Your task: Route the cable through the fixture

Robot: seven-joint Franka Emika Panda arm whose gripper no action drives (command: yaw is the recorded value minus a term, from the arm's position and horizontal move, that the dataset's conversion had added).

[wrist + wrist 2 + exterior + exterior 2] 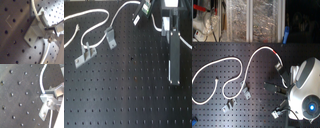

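A: Where are we standing?

B: We are hovering at the cable (37, 17) beside the fixture (33, 32) in the first wrist view; routing is not yet done.

A: And our gripper (144, 12)?

B: We cannot tell whether the jaws are open; it is too blurred.

A: Next?

B: Probably seating the cord into the fork. We are working over a black pegboard (124, 95), shelves (247, 20) behind.

We see the cable (239, 65) — thin, white, red-banded near one bend — looping across the black perforated board. The fixture (33, 31), a small grey clip, stands upright, seemingly with cable touching it.
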